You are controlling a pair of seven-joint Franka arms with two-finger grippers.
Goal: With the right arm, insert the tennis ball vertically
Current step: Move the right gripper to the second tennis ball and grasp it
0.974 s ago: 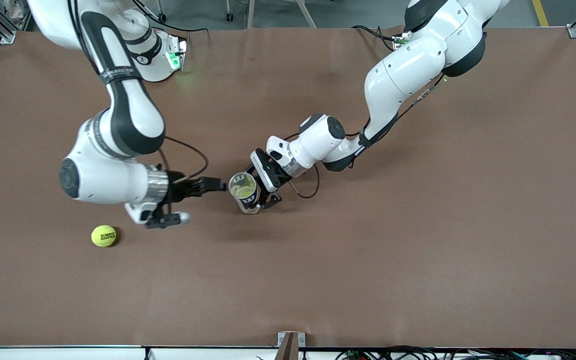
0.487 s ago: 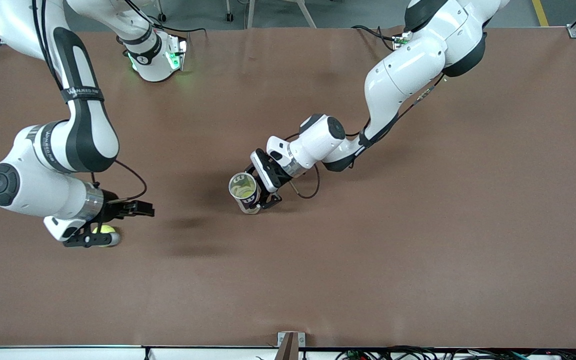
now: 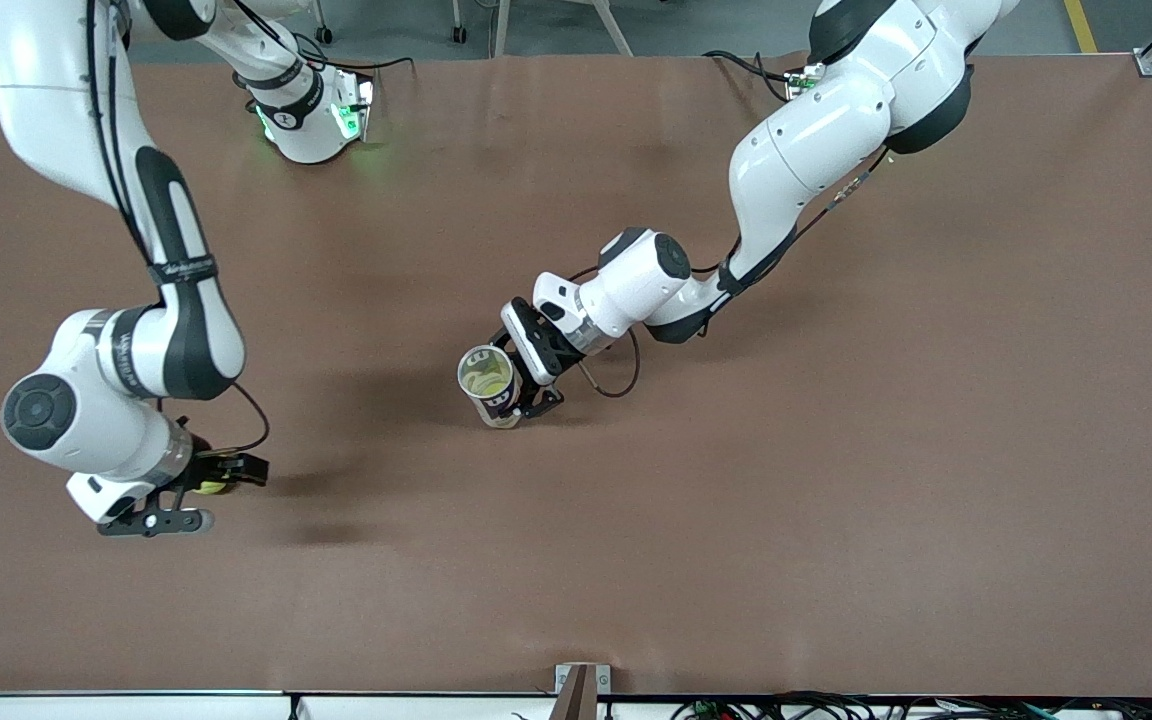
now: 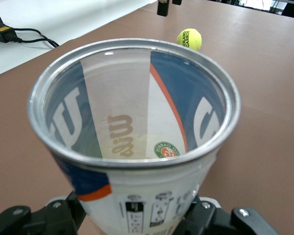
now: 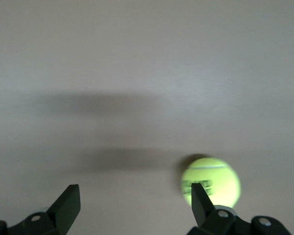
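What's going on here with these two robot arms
The left gripper holds an open tennis ball can upright on the table, near the middle. The right gripper is open and hangs over a loose tennis ball lying toward the right arm's end of the table, nearer the front camera than the can. The ball is not gripped yet; in the right wrist view it sits beside one finger rather than centred between the two.
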